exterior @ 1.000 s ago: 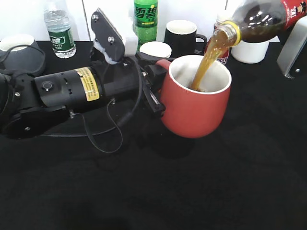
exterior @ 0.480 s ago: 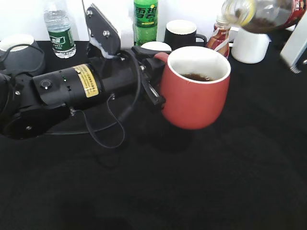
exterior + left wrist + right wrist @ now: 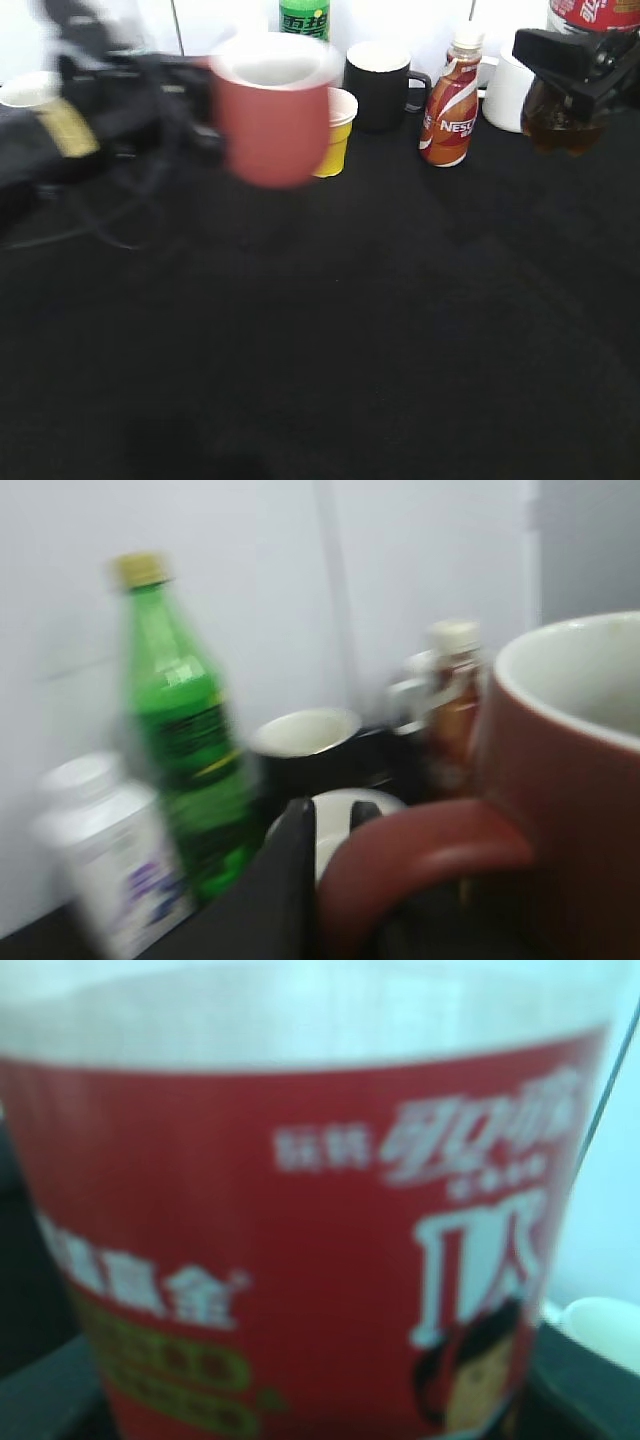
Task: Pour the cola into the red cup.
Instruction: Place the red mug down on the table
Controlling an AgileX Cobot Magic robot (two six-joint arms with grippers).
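Observation:
The red cup (image 3: 270, 110) is held up in the air at the left, blurred by motion; in the left wrist view (image 3: 570, 790) its loop handle sits between the fingers. My left gripper (image 3: 335, 860) is shut on that handle, its arm a dark blur at the far left (image 3: 90, 120). The cola bottle (image 3: 575, 100) stands upright at the top right, brown drink in its base, its red label filling the right wrist view (image 3: 300, 1250). My right gripper (image 3: 565, 60) is shut around the bottle. The bottle's cap is out of view.
A yellow paper cup (image 3: 335, 140), a black mug (image 3: 378, 85), a Nescafe bottle (image 3: 450, 100), a green Sprite bottle (image 3: 305, 18) and a white cup (image 3: 505, 95) stand along the back. The table is covered in black cloth (image 3: 350, 330).
Pouring has stopped. The cola bottle has swung upright and to the right. The left arm has carried the red cup left and back.

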